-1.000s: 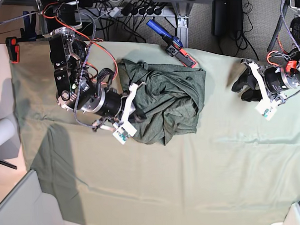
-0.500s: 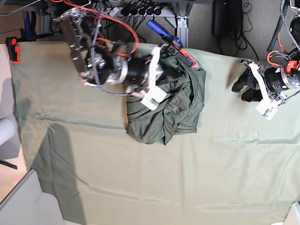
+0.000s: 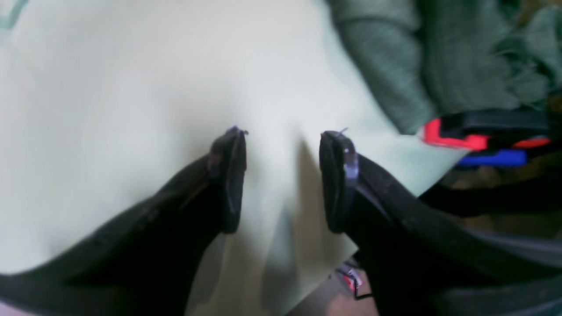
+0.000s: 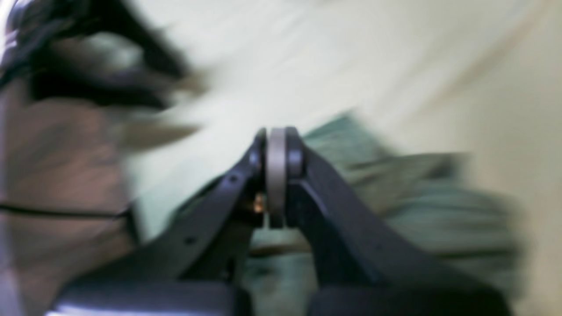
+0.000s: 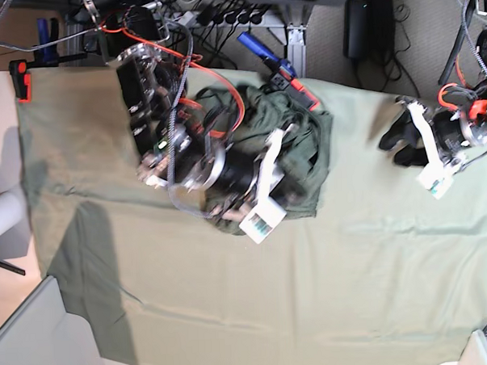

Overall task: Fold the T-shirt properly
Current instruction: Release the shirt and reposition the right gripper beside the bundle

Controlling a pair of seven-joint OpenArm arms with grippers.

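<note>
R tool (image 4: 276,145) closed over T-shirt (image 5: 306,139)

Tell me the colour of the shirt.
Dark heathered olive green shirt, clearest in the base view.

the base view looks down from high up on the whole table cloth (image 5: 313,293) and both arms. each wrist view rides close behind its own fingers, facing along them toward the cloth; the right one is badly blurred. all three share the crumpled t-shirt (image 5: 307,151) (image 3: 443,66) (image 4: 439,219).
</note>
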